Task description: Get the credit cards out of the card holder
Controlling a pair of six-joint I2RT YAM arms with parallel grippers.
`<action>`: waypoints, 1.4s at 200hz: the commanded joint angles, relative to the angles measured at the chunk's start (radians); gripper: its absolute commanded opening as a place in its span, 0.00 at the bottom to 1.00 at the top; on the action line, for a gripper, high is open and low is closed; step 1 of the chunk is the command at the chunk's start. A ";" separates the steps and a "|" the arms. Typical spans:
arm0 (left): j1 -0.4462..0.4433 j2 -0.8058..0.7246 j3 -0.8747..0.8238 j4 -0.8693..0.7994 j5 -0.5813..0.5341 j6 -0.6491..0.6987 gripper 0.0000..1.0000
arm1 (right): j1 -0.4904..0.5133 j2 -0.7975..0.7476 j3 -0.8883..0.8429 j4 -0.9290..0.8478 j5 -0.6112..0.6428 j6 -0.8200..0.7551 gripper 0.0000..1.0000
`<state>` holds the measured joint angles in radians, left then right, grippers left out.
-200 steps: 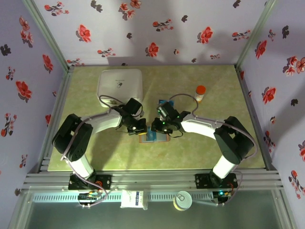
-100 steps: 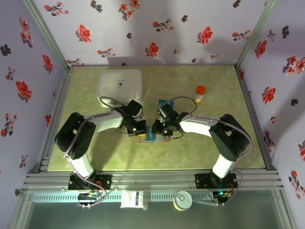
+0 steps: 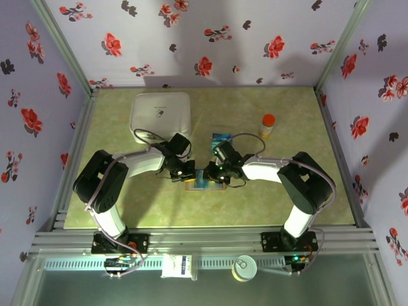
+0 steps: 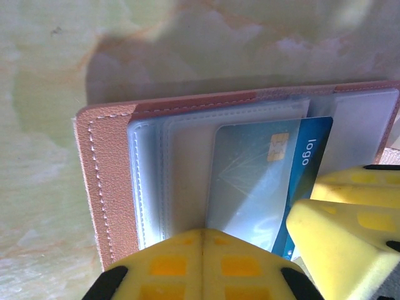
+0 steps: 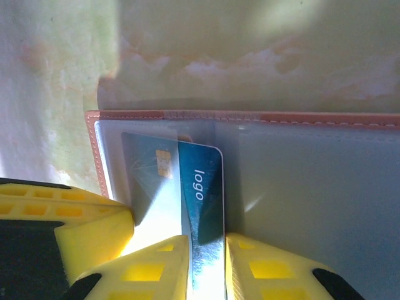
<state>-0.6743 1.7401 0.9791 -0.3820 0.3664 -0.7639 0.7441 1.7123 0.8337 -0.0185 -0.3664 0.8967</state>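
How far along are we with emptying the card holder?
Done: a teal card lies on the table beyond the card holder. In hand: the shut left pincer pins the holder while the right pincer is closing around a blue card, half out of its sleeve. Left: pull it free; further cards, cannot tell.

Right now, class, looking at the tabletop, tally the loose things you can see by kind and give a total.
credit cards: 2
card holder: 1
white box: 1
orange-capped bottle: 1
Total: 5
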 commanded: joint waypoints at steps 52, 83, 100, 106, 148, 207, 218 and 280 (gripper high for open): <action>-0.002 0.008 -0.017 -0.027 -0.032 0.003 0.00 | -0.009 -0.031 -0.050 0.121 -0.061 0.062 0.18; -0.003 0.003 -0.023 -0.026 -0.033 0.004 0.00 | -0.014 -0.033 -0.066 0.125 -0.053 0.064 0.16; -0.004 0.001 -0.025 -0.028 -0.034 0.004 0.00 | -0.020 -0.049 -0.075 0.103 -0.040 0.056 0.15; -0.002 0.001 -0.025 -0.028 -0.034 0.003 0.00 | -0.023 -0.056 -0.078 0.094 -0.034 0.052 0.15; -0.004 -0.001 -0.030 -0.030 -0.041 0.007 0.00 | -0.037 -0.129 -0.101 0.021 -0.003 0.025 0.14; -0.003 -0.015 -0.029 -0.029 -0.043 0.006 0.00 | -0.048 -0.212 -0.088 -0.074 0.032 -0.031 0.09; -0.003 -0.023 -0.034 -0.022 -0.045 0.005 0.00 | -0.052 -0.218 -0.076 -0.096 0.040 -0.050 0.09; -0.001 -0.036 -0.010 -0.029 -0.047 0.015 0.02 | -0.074 -0.230 0.101 -0.362 0.131 -0.281 0.05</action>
<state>-0.6743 1.7267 0.9672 -0.3759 0.3511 -0.7635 0.6785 1.5105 0.8459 -0.2291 -0.3130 0.7635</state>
